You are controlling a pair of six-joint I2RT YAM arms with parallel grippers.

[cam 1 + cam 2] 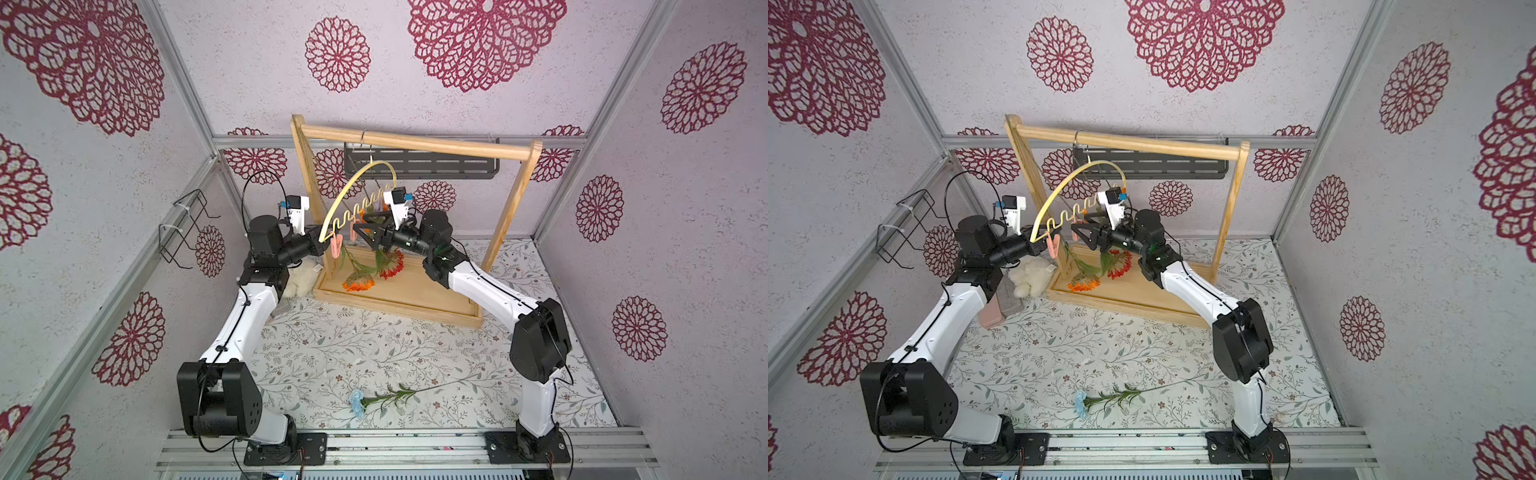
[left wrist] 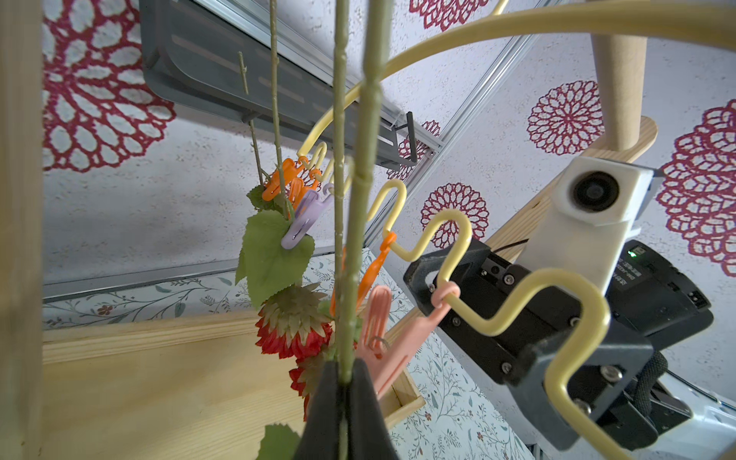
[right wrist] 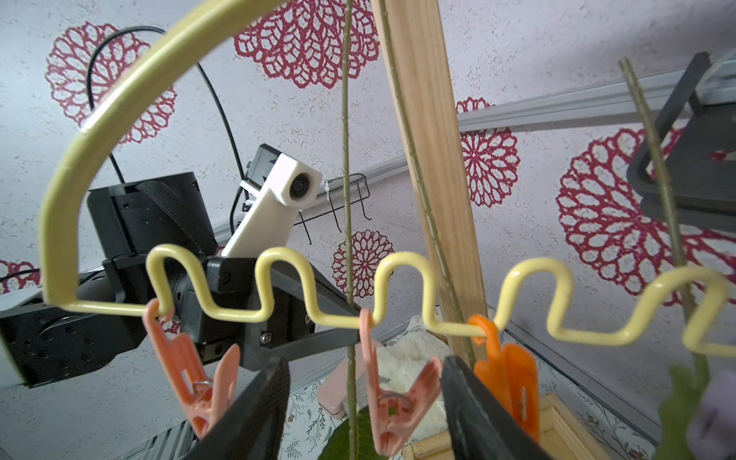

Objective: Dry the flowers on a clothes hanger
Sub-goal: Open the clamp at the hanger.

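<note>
Clamping the left gripper [image 2: 345,376] tight on a green flower stem [image 2: 364,199], holding it upright just beside the wavy bar of the clothes hanger [image 3: 63,191] so a pin can bite it. Straddling the pink clothespin [image 3: 392,402] with the right gripper [image 3: 364,364], jaws apart, placed to squeeze it open for that stem. Leaving red flowers [image 1: 391,268] hanging head-down, apparently pinned further along the bar, and the light blue flower [image 1: 357,401] lying on the table [image 1: 316,353], well apart.
</note>
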